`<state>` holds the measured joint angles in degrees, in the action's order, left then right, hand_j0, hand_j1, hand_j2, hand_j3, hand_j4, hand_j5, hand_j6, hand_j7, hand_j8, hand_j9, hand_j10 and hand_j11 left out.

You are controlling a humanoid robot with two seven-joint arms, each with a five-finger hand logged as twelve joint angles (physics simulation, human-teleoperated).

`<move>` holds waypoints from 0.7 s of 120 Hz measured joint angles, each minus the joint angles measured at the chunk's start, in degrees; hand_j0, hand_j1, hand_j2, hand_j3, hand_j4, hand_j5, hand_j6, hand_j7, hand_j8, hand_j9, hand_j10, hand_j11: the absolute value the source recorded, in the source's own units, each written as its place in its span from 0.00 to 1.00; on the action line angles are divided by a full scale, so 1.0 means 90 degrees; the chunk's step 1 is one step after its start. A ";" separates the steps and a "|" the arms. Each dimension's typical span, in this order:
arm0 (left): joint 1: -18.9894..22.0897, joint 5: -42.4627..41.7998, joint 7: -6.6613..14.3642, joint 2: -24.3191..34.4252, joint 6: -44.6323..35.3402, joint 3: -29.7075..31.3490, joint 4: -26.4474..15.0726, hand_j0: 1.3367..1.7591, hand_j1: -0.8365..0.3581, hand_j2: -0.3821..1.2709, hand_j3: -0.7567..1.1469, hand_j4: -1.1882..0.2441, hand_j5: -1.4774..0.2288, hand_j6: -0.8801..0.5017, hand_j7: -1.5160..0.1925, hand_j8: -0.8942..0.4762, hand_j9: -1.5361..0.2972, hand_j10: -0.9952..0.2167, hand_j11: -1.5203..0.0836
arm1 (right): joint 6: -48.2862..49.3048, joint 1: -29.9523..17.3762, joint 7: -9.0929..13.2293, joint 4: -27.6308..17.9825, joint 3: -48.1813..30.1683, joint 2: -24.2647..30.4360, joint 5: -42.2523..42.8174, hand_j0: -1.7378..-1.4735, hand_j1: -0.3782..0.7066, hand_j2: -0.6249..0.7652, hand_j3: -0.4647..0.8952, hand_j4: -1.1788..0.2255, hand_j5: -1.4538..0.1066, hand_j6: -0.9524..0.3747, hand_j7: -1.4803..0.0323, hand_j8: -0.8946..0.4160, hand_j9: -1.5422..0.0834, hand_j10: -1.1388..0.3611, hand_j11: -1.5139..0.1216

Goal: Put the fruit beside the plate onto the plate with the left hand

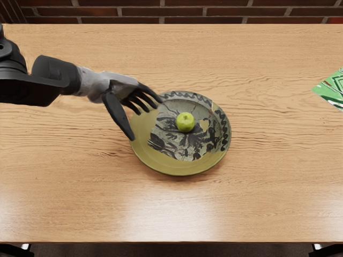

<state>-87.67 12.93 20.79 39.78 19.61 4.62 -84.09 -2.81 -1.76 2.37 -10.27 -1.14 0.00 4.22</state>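
Observation:
A small green apple (185,121) sits near the middle of the olive-yellow plate (161,159), which has a dark painted pattern. My left hand (133,106) hovers over the plate's left rim, a short way left of the apple and not touching it. Its fingers are spread and hold nothing, with the thumb pointing down toward the table. The left arm comes in from the picture's left edge. The right arm does not show.
The plate stands on a wooden table (171,198) with a brick wall behind. A green patterned object (331,89) lies at the table's right edge, partly cut off.

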 joint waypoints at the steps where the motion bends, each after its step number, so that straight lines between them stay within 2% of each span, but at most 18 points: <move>1: 0.0064 -0.0021 0.0001 0.0032 0.0089 -0.0059 0.0013 0.76 0.74 0.26 0.40 0.65 0.67 0.45 0.70 0.47 0.66 0.61 0.74 | 0.0000 0.0000 0.0000 0.0000 0.0000 0.0000 0.0000 0.30 0.06 0.45 0.34 0.82 0.91 0.70 0.96 0.66 0.93 0.74 0.90; 12: 0.0907 -0.0183 0.0009 0.0552 0.0981 -0.0794 0.0156 0.76 0.74 0.26 0.40 0.65 0.67 0.45 0.70 0.47 0.66 0.61 0.74 | 0.0000 0.0000 0.0000 0.0001 0.0000 0.0000 0.0000 0.30 0.06 0.45 0.34 0.82 0.91 0.70 0.96 0.66 0.93 0.74 0.90; 25: 0.1693 -0.0419 0.0006 0.0768 0.1454 -0.1565 0.0522 0.76 0.74 0.26 0.40 0.65 0.67 0.45 0.70 0.47 0.66 0.61 0.74 | 0.0000 0.0000 0.0000 0.0001 0.0000 0.0000 0.0000 0.30 0.06 0.45 0.34 0.82 0.91 0.70 0.96 0.66 0.93 0.74 0.90; 44: 0.2132 -0.1122 0.0001 0.1155 0.1656 -0.2061 0.1191 0.76 0.74 0.26 0.40 0.65 0.68 0.46 0.70 0.47 0.66 0.61 0.75 | 0.0000 0.0000 0.0000 0.0001 0.0000 0.0000 0.0000 0.30 0.06 0.45 0.34 0.82 0.91 0.70 0.96 0.66 0.93 0.74 0.91; 67: 0.2534 -0.1712 -0.0021 0.1156 0.1704 -0.2213 0.2060 0.76 0.74 0.26 0.40 0.66 0.68 0.46 0.70 0.47 0.66 0.62 0.75 | 0.0000 0.0000 0.0000 0.0000 0.0000 0.0000 0.0000 0.30 0.06 0.45 0.34 0.82 0.91 0.70 0.96 0.66 0.93 0.74 0.90; 84: 0.2773 -0.1976 -0.0025 0.1244 0.1711 -0.2239 0.2531 0.76 0.74 0.26 0.40 0.66 0.68 0.46 0.70 0.47 0.66 0.62 0.75 | 0.0000 0.0000 0.0001 0.0002 0.0000 0.0000 0.0000 0.30 0.06 0.45 0.34 0.82 0.91 0.70 0.96 0.66 0.93 0.74 0.91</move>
<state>-62.71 -4.85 20.57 50.98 35.01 -15.53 -61.31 -2.81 -1.76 2.38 -10.25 -1.14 0.00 4.22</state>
